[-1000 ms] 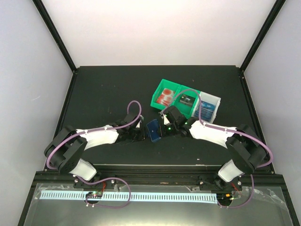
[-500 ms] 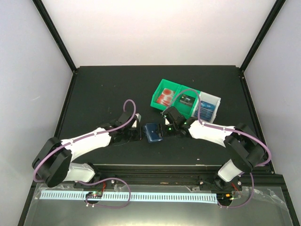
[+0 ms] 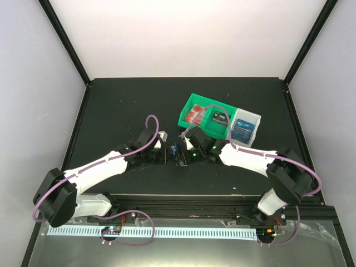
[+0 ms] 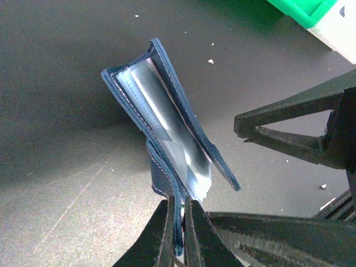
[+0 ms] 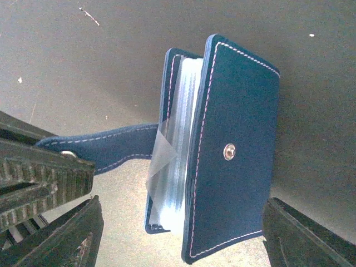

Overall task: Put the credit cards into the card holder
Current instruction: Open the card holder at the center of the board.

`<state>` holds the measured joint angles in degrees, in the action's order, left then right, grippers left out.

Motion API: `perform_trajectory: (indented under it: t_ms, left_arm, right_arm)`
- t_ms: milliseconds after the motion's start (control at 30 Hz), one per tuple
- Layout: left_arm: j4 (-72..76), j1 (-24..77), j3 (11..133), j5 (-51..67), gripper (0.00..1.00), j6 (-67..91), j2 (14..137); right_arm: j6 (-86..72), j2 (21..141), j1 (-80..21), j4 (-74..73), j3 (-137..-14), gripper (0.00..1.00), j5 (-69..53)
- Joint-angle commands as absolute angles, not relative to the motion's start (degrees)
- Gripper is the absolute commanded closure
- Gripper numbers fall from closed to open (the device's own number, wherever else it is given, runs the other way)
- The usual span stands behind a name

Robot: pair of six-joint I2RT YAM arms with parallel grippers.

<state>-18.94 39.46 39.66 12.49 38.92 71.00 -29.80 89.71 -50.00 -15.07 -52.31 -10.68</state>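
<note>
Near the middle of the black table (image 3: 122,111), just in front of the green and white tray (image 3: 192,99), my left pincer (image 4: 178,208) is clamped on the snap strap of the dark blue card holder (image 4: 167,139), which hangs half open, clear sleeves fanned. My right pincer (image 5: 182,222) is spread wide, a finger either side of the holder. Credit cards (image 3: 194,115) lie in the tray's compartments

Left gripper's (image 4: 179,222) jaws pinched tight; right gripper's (image 5: 182,214) jaws spread wide.
</note>
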Motion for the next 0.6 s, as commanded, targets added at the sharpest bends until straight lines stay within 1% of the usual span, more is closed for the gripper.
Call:
perform_trajectory:
  t_ms: [0,333,567]
  left_arm:
    - [-20.4,39.2,41.8,12.9,0.98,37.1,69.8]
    - [-21.5,39.2,42.1,11.3,0.98,37.0,69.7]
    - [-22.8,39.2,42.5,10.3,0.98,36.6,69.6]
  right_arm:
    - [-29.2,91.5,-50.3,-16.4,-54.2,0.23,-8.1]
    - [-33.6,93.0,-50.3,-22.0,-55.1,0.36,6.0]
    - [-37.1,92.8,-50.2,-26.9,-55.5,0.37,18.4]
